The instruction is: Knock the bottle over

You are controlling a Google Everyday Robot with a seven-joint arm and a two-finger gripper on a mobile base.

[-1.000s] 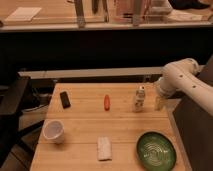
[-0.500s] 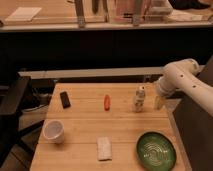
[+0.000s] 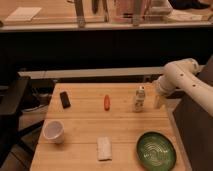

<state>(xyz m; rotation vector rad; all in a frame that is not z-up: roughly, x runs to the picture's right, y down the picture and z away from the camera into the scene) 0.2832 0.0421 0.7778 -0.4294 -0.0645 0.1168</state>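
Observation:
The bottle (image 3: 140, 99) is small, pale and translucent with a white cap and a light label. It stands upright on the wooden table (image 3: 85, 125), right of centre toward the far edge. My gripper (image 3: 159, 101) hangs from the white arm (image 3: 182, 80) just right of the bottle, at about its height, with a small gap between them.
An orange-red carrot-like object (image 3: 106, 102) lies left of the bottle. A black object (image 3: 65, 98) lies at the far left. A white cup (image 3: 53, 131) stands front left, a white folded cloth (image 3: 104, 148) front centre, a green ribbed bowl (image 3: 156, 149) front right.

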